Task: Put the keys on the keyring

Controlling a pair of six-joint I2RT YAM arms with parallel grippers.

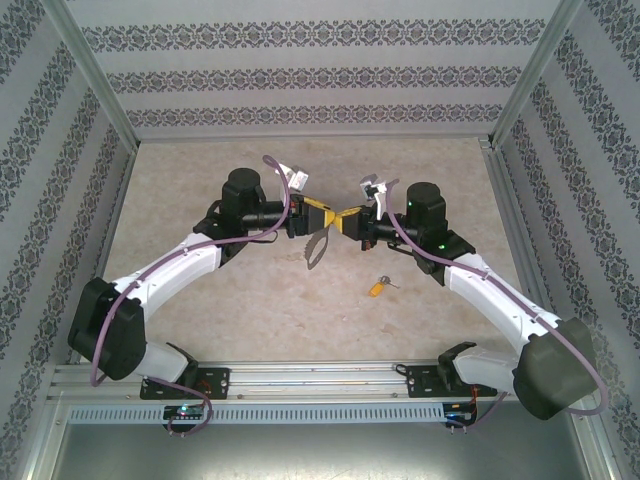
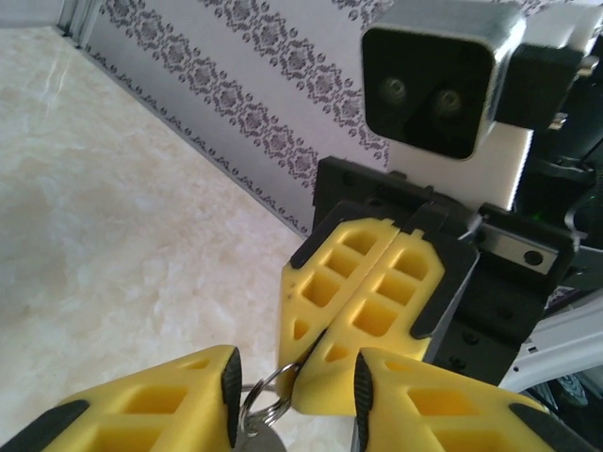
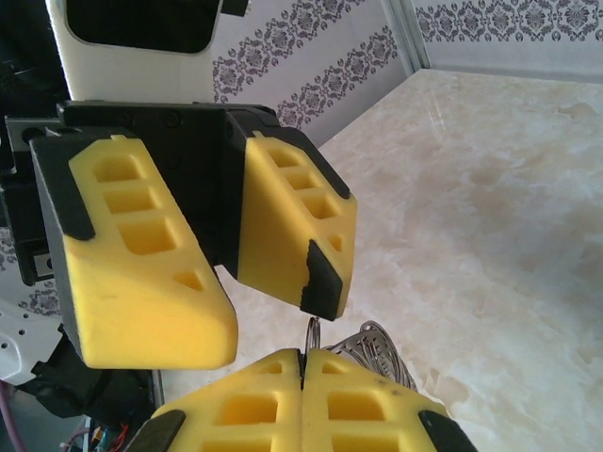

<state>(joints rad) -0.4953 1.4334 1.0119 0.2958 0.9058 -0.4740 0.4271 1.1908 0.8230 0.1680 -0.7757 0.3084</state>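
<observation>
Both arms meet mid-frame in the top view, and the keyring dangles just below them: a dark grey flat loop with a toothed, pale-metal edge. The right claw is pressed tight together, pinching a thin steel wire ring at the keyring's top. Facing it, the left claw has its ribbed yellow pads apart, clamping nothing, with the wire sitting in the gap. The key, small and silver with a yellow plastic head, lies flat on the mottled beige worktop, lower right of the keyring and well apart. This looks like a regrip. The left pads should land square on the loop before the right lets go, because smooth thin wire twists out easily.
</observation>
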